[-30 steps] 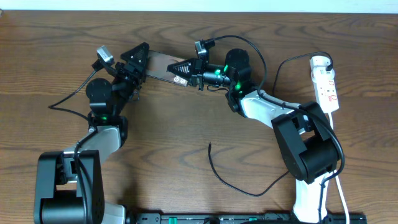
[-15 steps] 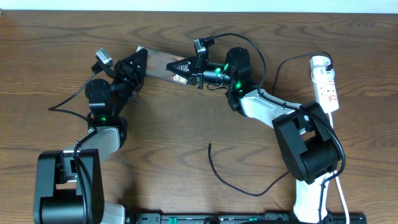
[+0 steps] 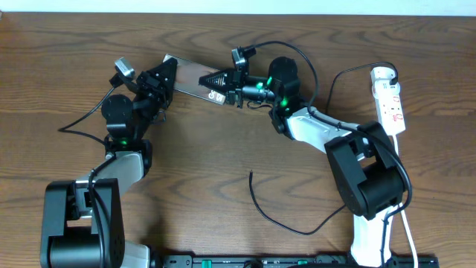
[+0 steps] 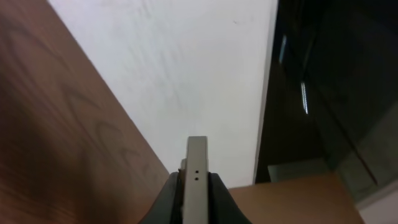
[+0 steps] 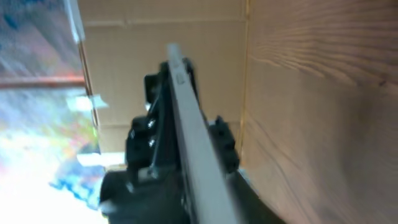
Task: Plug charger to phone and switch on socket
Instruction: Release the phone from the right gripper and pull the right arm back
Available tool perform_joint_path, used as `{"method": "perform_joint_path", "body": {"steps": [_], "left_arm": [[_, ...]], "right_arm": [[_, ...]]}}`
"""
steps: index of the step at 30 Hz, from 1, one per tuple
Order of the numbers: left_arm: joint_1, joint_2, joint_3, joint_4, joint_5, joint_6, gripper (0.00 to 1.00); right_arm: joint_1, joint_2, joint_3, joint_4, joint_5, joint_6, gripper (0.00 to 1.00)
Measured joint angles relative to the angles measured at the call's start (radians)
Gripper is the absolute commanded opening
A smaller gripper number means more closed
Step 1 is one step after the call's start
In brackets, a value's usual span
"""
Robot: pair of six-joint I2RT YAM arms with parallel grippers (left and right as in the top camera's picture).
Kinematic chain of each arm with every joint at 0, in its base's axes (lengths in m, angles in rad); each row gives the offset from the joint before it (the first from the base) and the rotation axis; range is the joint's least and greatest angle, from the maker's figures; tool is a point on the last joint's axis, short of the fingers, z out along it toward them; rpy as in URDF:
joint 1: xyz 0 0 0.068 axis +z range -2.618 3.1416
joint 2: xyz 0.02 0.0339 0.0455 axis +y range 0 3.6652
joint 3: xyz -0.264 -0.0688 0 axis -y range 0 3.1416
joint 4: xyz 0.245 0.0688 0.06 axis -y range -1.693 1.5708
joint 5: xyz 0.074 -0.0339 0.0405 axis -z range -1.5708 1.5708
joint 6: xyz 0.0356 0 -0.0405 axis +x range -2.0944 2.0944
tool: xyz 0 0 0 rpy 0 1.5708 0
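The phone (image 3: 192, 77) is a silvery slab held roughly flat above the table's far middle. My left gripper (image 3: 165, 74) is shut on its left end; in the left wrist view its grey edge (image 4: 197, 155) sits tight between the left gripper's (image 4: 196, 182) black fingers. My right gripper (image 3: 216, 82) straddles the phone's right end. The right wrist view is blurred: the phone's edge (image 5: 186, 112) runs between the right gripper's (image 5: 208, 205) fingers, but how tightly is unclear. The charger (image 3: 282, 222) lies loose at the front, its tip (image 3: 251, 175) free. The socket (image 3: 390, 100) lies at the far right.
The socket's white cord (image 3: 405, 223) runs down the right side past the right arm's base (image 3: 368, 186). The left arm's base (image 3: 78, 223) stands at the front left. A thin black robot cable (image 3: 78, 119) trails off to the left.
My left gripper has shut on the phone's left end. The right gripper stays at the phone's right end.
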Motion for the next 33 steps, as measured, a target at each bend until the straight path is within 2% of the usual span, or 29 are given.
{"method": "perform_joint_path", "body": {"steps": [1,2,9,19,26,33], "left_arm": [[-0.002,0.0,0.0,0.002,0.004,0.005,0.07],[-0.004,0.0,0.0,0.0,0.005,0.013,0.07],[0.002,0.0,0.0,0.0,0.032,0.026,0.07],[0.166,0.0,0.0,-0.032,0.165,0.029,0.07],[0.307,0.0,0.0,-0.057,0.333,0.029,0.07],[0.362,0.0,0.0,-0.057,0.474,0.029,0.07]], "right_arm": [[0.0,0.001,0.0,-0.003,-0.002,-0.005,0.97],[0.0,0.001,0.0,-0.003,-0.002,-0.013,0.99],[-0.006,0.001,0.0,0.018,-0.031,-0.049,0.99],[-0.073,0.001,0.0,0.001,-0.084,-0.138,0.99],[-0.1,0.001,0.0,-0.165,-0.112,-0.282,0.99],[-0.14,0.001,0.0,-0.266,-0.143,-0.41,0.99]]}}
